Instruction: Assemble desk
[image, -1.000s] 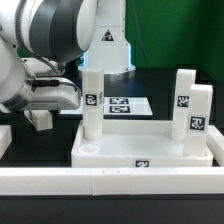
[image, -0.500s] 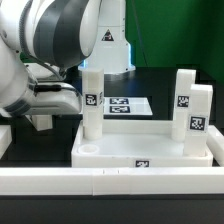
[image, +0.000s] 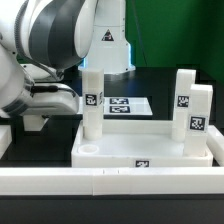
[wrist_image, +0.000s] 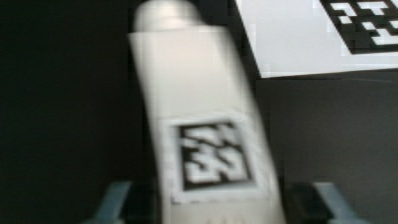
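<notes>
A loose white leg (wrist_image: 199, 110) is seen lying on the dark worktop (wrist_image: 63, 100), beside the marker board (wrist_image: 329, 35). It is judged light, rigid and smooth; its flat sides are best pinched. It is straddled by the end effector (wrist_image: 217, 205); whether contact is made cannot be told.

In the exterior view, the grey-and-white robot arm (image: 45, 60) is cut off by the top and left edges, and we cannot see its fingertips. The flat white marker board (image: 128, 105) is partly hidden behind the square white post leg (image: 92, 100). In the wrist view, a blurred white leg (wrist_image: 199, 110) runs past the frame edge, its tag unreadable.
</notes>
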